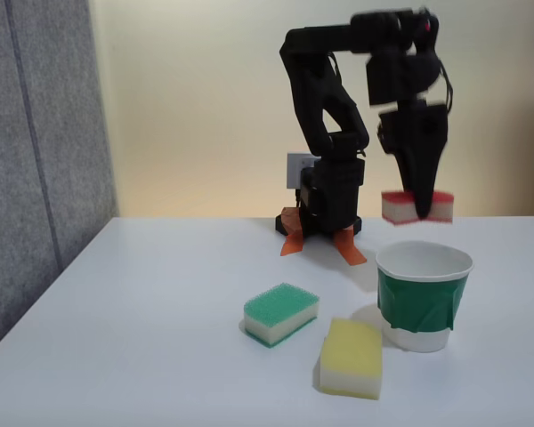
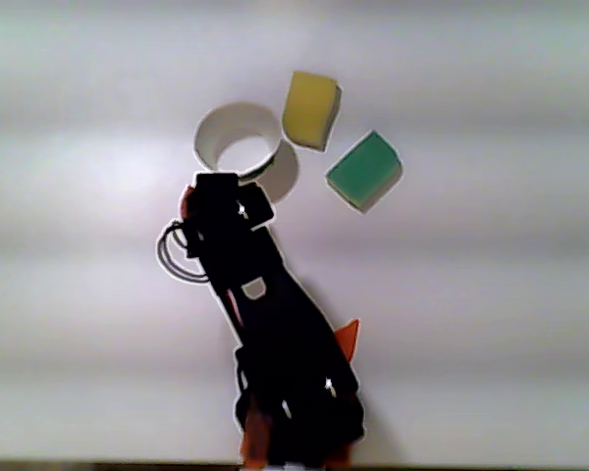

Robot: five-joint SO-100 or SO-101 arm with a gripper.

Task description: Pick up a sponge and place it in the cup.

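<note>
Fixed view, left to right: green sponge (image 1: 281, 313) on table (image 1: 142, 329), yellow sponge (image 1: 351, 358) just beside it, then cup (image 1: 424, 297) upright, mouth open. Your gripper (image 1: 420, 212) is clamped on red sponge (image 1: 440, 207), held in air above and behind cup, clear of rim. Other view: arm (image 2: 265, 324) reaches beside cup's rim.

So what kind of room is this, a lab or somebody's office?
Probably an office or small lab corner set up for robot practice. A plain white table stands against a cream wall with a grey fabric partition, and holds just sponges, a paper cup and the small black arm.
</note>
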